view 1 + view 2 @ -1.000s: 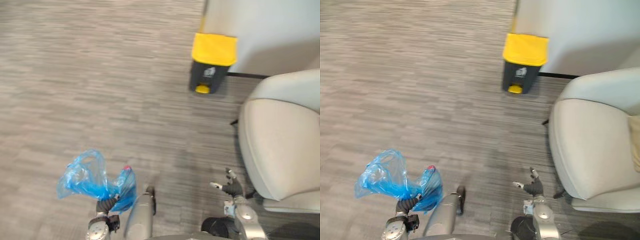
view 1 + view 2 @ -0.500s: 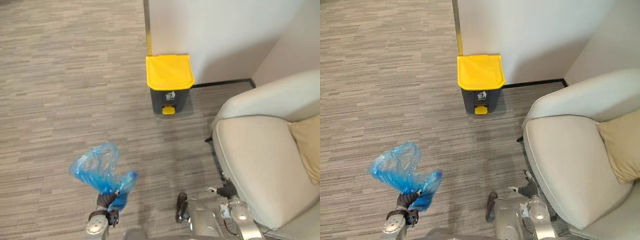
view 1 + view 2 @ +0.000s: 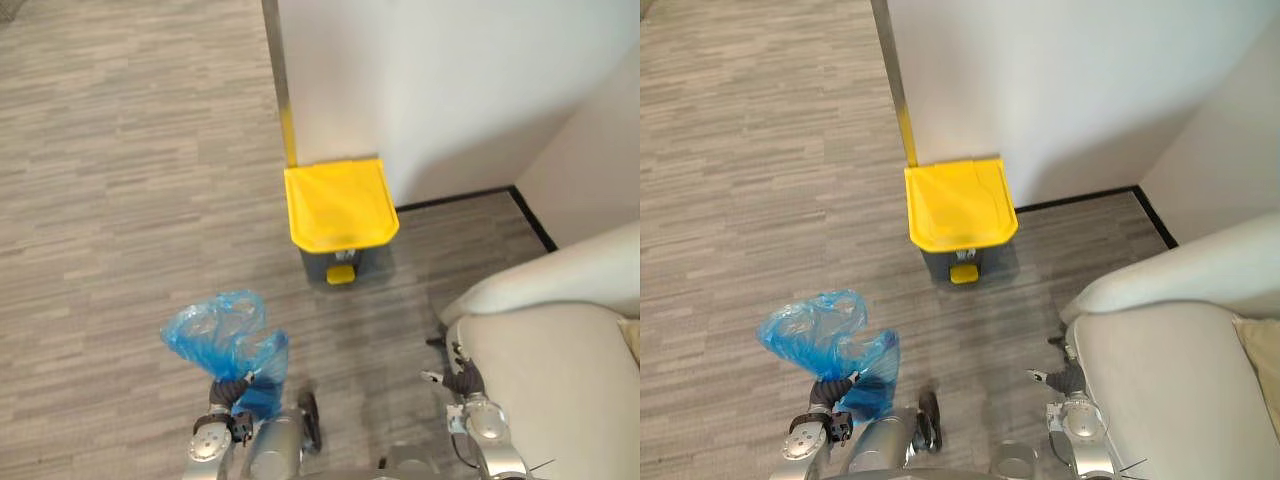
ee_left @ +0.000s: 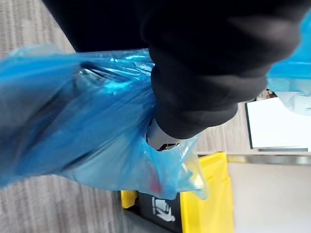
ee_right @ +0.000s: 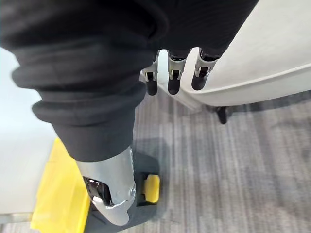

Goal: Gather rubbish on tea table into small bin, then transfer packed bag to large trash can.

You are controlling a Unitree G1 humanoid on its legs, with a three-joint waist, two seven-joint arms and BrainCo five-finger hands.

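Note:
A blue plastic bag (image 3: 225,335) with rubbish inside hangs over the floor, its neck bunched in my left hand (image 3: 232,392), which is shut on it. The left wrist view has the bag (image 4: 73,136) crumpled round my left hand (image 4: 204,73). A dark pedal bin with a closed yellow lid (image 3: 340,205) stands against the white wall, ahead and a little right of the bag. The lid (image 4: 209,204) also shows past the bag. My right hand (image 3: 462,378) hangs open and empty by the armchair; its fingers (image 5: 170,77) are straight.
A cream armchair (image 3: 560,380) takes up the lower right, close to my right hand. A white wall (image 3: 450,90) with a corner post stands behind the bin. Grey wood-pattern floor (image 3: 120,200) lies to the left.
The camera has moved: the bin now sits nearer and more central, and the armchair has slid down the view. The bag stays in my left hand, and the right hand stays open.

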